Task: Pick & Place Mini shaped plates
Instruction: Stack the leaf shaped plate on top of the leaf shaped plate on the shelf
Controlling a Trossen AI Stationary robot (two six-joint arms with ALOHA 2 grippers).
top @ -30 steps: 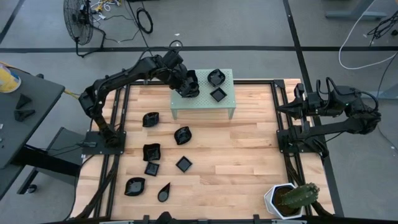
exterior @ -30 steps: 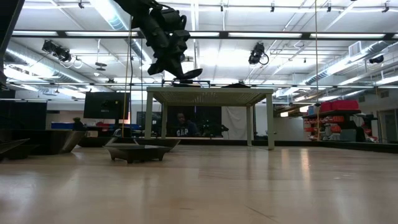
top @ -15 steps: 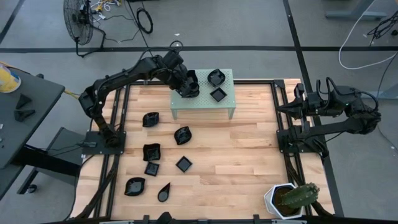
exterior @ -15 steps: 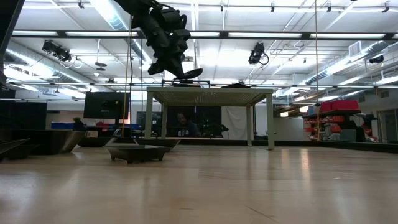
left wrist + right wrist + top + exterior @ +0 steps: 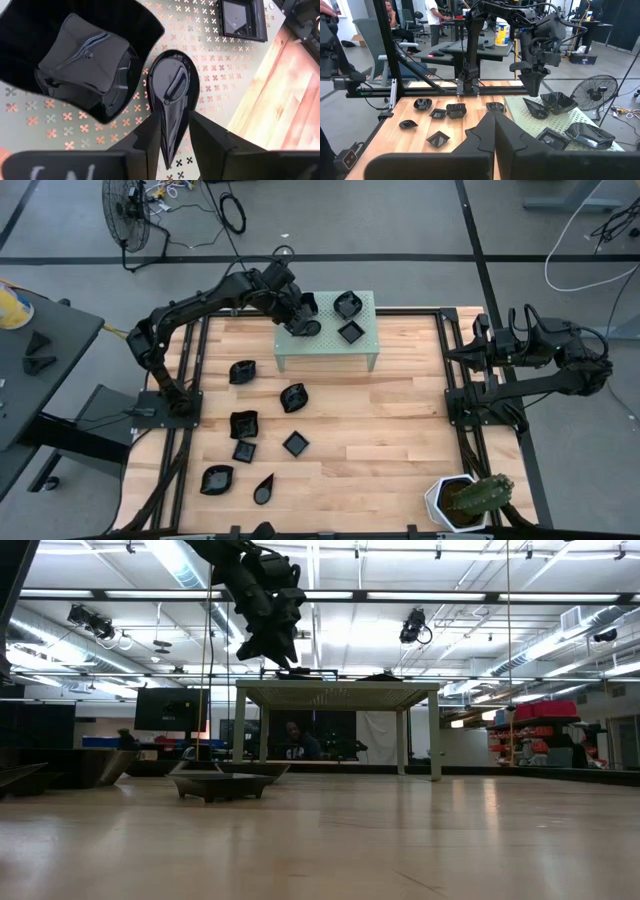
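The left gripper (image 5: 172, 131) hangs just over the pale green perforated stand (image 5: 365, 350), its 2 dark fingers (image 5: 145, 140) parted a little, one on each side of the narrow tail of a teardrop plate (image 5: 172, 92). In the left wrist view the plate lies flat on the stand's holed top and the fingers show a sliver of gap on either flank, so the jaws look slackened off rather than clamped — by my reading this is a release.

The teardrop's long axis runs in line with the gap between the fingers: its point sits between them, toward the wrist, and its rounded bulb faces away. That suits a pinch across the slim tail, the only part narrow enough for these jaws. Beside it, touching or nearly so, sits a larger wavy-rimmed plate (image 5: 75, 55); a square plate (image 5: 243, 17) sits farther off on the same stand.

From above, the left gripper (image 5: 303, 315) is at the stand's 9 o'clock end, with the other 2 plates toward 3 o'clock of it. The stand occupies the table's 12 o'clock edge. Below it, 7 more black plates (image 5: 242, 370) lie scattered over the wooden table (image 5: 400, 430) toward 7 o'clock — apparently waiting to be carried up.

The right gripper (image 5: 494, 131) is closed on nothing, its arm parked at 3 o'clock beyond the table's edge. A white cactus pot (image 5: 452, 502) stands at 5 o'clock.
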